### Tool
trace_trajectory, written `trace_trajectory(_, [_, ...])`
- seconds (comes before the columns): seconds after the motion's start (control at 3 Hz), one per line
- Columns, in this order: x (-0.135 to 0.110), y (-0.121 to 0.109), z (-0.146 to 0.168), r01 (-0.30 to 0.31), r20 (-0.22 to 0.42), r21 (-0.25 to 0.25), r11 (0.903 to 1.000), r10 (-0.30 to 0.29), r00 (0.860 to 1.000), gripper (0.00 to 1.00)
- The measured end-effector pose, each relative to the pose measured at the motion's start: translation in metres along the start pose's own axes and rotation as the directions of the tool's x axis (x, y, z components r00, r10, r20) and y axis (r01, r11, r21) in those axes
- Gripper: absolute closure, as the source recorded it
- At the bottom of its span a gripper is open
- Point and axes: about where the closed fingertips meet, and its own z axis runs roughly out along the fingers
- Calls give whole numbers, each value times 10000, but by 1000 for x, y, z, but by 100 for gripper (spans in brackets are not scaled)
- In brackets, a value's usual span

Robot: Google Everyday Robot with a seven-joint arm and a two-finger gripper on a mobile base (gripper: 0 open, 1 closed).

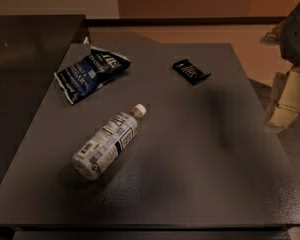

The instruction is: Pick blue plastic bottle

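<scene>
The blue plastic bottle (107, 142) lies on its side on the dark grey table (190, 149), left of centre. It is clear, with a pale blue-and-white label, and its white cap points up and to the right. My gripper (288, 100) is a pale, cream-coloured shape at the right edge of the view, beyond the table's right edge and well away from the bottle. It holds nothing that I can see. Part of the arm (297, 29) shows above it.
A dark blue snack bag (91, 72) with white lettering lies at the back left of the table. A small black wrapped bar (191, 71) lies at the back, right of centre. A darker counter (25, 64) adjoins the table on the left.
</scene>
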Motion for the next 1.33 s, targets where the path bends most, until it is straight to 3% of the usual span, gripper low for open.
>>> trace_trajectory(0.33, [-22,4,7,742,250,-192,9971,-737,9970,0])
trace_trajectory(0.67, [-57,13,22,1970,577,-451,9794,-1943,9792,0])
trace_trajectory(1.0, [-97,31,36,3418,805,-670,9374,-3364,9383,0])
trace_trajectory(1.33, [-133,52,44,4719,859,-847,8776,-4655,8809,0])
